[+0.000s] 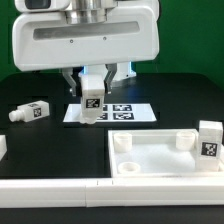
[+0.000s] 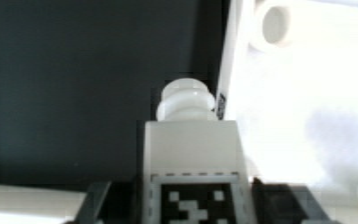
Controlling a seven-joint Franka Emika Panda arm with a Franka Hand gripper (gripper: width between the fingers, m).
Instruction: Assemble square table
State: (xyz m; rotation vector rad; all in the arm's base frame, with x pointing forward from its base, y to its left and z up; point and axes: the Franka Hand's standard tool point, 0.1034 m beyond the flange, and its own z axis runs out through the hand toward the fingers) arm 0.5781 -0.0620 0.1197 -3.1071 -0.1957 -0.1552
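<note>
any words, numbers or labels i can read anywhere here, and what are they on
No words, numbers or brand names can be read in either view.
The only markings are black-and-white square tags, which are patterns, not text: one on the held leg in the tool, several on the marker board, two on the lying leg, and one on the upright leg.

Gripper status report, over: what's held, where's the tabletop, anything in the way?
Gripper shut on tagged leg, above marker board. Tabletop slab beside it, toward exterior view's right. Nothing between; lying leg and standing leg off to the sides.
</note>
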